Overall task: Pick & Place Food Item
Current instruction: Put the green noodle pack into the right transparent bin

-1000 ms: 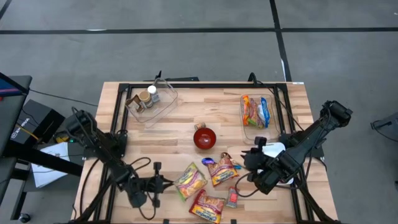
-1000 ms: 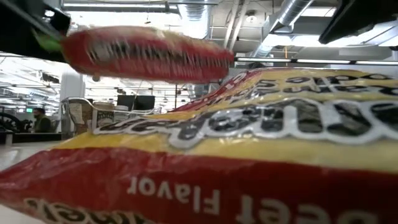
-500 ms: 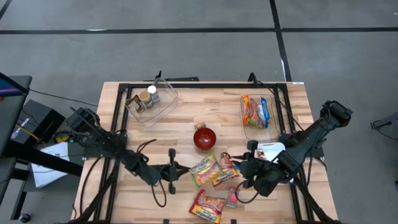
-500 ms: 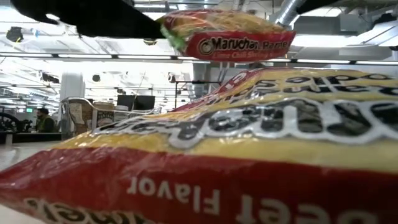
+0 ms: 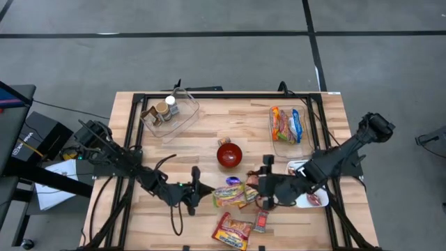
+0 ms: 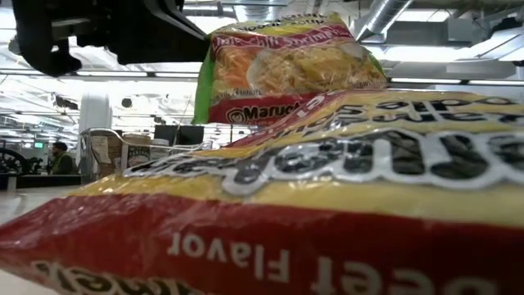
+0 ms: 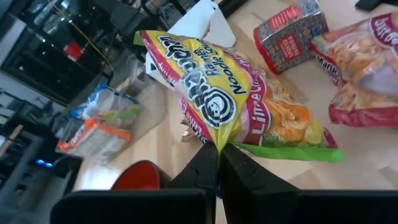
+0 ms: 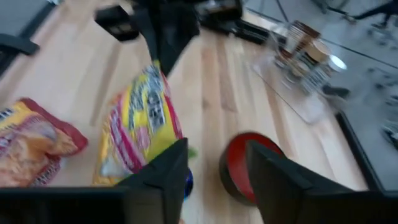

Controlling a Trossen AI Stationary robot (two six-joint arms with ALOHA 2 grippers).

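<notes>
The yellow ramen packet [image 7: 233, 102] hangs clear of the table [image 5: 209, 132], over its near middle, pinched by one edge in the left tool [image 5: 198, 190], whose fingers are closed tight on the wrapper seam; gripped there, the bag dangles free, probably so it can be carried or passed across. Just right of it the right tool [image 5: 263, 183] faces the packet with its fingers parted and nothing between them, seemingly ready to receive it. The red bowl [image 5: 229, 155] sits just beyond. More packets [image 5: 233, 231] lie nearer, and a clear bin of noodles [image 5: 288, 125] stands far right, a likely destination.
</notes>
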